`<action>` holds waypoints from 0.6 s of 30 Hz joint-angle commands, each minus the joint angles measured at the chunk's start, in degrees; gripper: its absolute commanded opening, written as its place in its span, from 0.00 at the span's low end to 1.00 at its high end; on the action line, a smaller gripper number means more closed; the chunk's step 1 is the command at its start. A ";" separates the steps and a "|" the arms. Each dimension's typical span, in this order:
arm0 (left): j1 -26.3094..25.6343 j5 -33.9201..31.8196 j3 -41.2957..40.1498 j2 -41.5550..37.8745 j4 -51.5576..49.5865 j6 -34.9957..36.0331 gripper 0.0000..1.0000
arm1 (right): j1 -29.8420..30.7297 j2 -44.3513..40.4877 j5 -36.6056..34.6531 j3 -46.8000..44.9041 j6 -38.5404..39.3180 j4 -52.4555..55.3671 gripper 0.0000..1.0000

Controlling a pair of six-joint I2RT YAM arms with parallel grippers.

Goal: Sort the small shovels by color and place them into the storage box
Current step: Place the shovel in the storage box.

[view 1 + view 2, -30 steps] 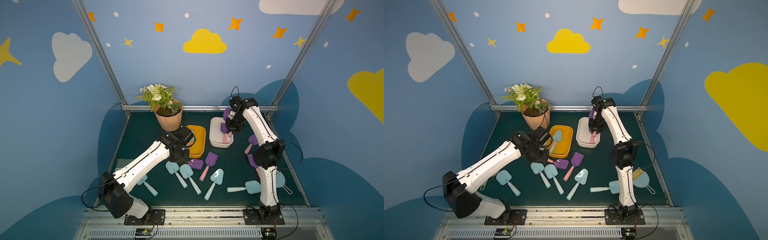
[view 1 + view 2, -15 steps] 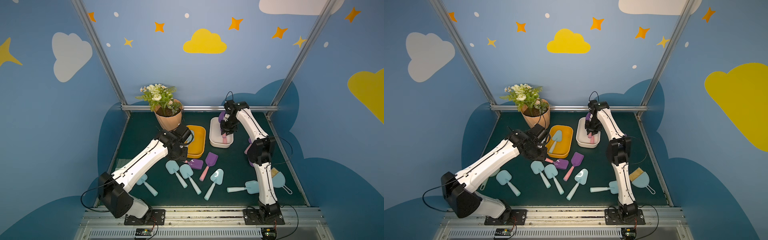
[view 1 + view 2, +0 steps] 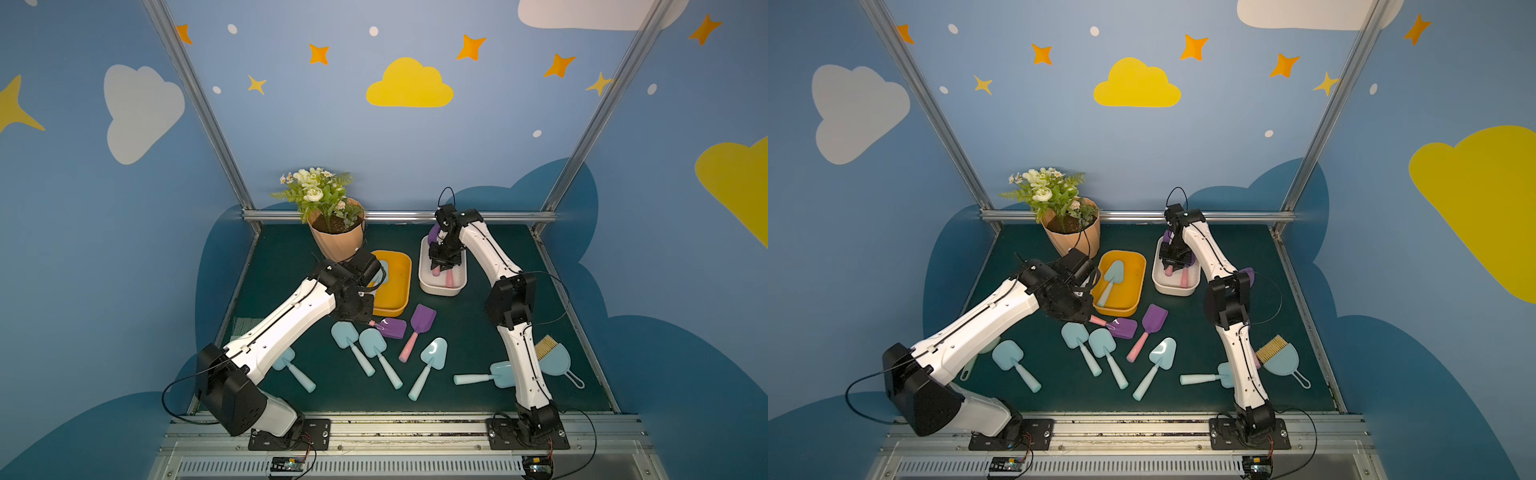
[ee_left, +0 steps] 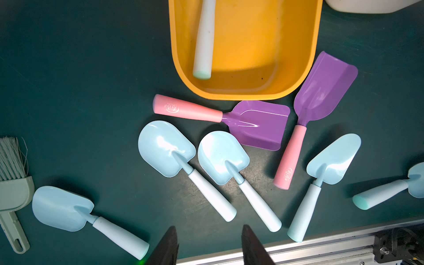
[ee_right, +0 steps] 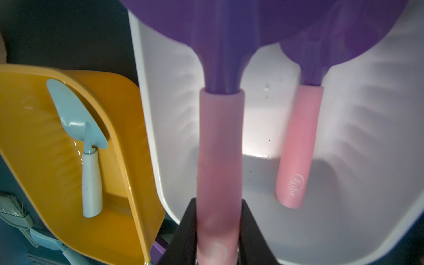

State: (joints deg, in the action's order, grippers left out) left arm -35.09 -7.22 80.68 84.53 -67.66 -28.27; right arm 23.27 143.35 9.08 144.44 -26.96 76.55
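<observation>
Right gripper (image 3: 444,266) grips the purple shovel (image 3: 433,234) by its handle over the white box (image 3: 440,290), long axis from 12 to 6 o'clock. Left gripper (image 4: 210,243) is partly open and empty.

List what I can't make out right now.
- Left gripper: top views, hidden under its own wrist; wrist view cuts off all but the fingertips.
- Held purple shovel: blade blurred, cut by the right wrist view's edge.
- Light blue shovel: blade partly hidden behind right arm, top views.
- Mint-green brush: left arm mostly covers it in top views.
</observation>
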 commanded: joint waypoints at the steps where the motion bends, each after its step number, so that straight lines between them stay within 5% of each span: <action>1: 0.54 0.46 -1.01 -1.08 -1.04 0.83 0.35 | 0.37 1.15 -0.46 1.41 -2.78 -0.98 0.00; 18: 1.77 1.07 -3.08 -2.10 0.00 1.51 0.36 | 0.79 4.73 0.80 1.37 -5.32 -2.12 0.00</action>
State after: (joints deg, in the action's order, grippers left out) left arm -33.74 -6.87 78.50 83.88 -67.35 -27.64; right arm 23.75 146.76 9.26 144.44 -31.55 75.53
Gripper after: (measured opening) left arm 0.355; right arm 0.253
